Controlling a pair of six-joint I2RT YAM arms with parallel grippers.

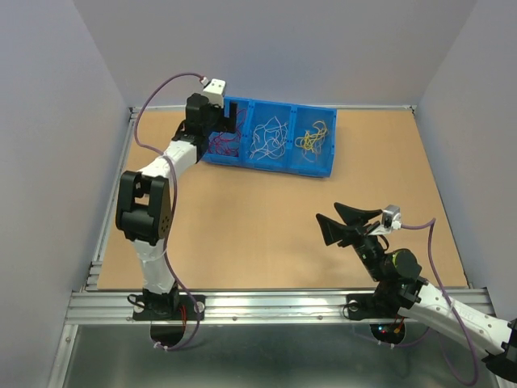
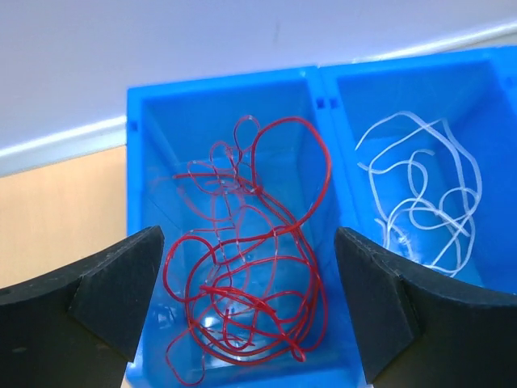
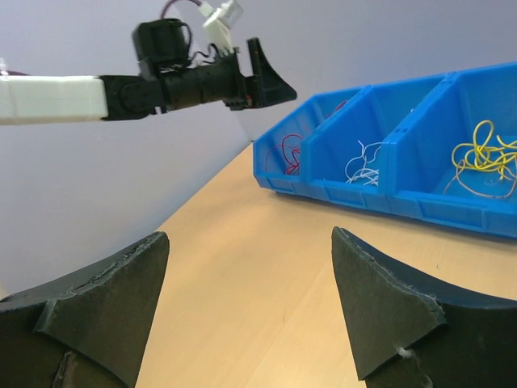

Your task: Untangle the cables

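The blue bin (image 2: 202, 121) is moulded plastic, smooth and glossy, with light glinting on its floor. The red cables (image 2: 266, 283) wear a slick, shiny plastic coat. The white cables (image 2: 420, 202) look smooth and faintly translucent, and the yellow cables (image 3: 485, 153) are smooth too. The left claw (image 2: 249, 234) and right claw (image 3: 250, 234) are matt black, rough and slightly frayed along the edges. The counter (image 1: 258, 234) is matt tan board, wood-like. Its near rail (image 1: 283, 305) is brushed metal. The arm shells (image 1: 182, 153) are smooth white plastic.

Bright, even light; soft shadows, sharp focus
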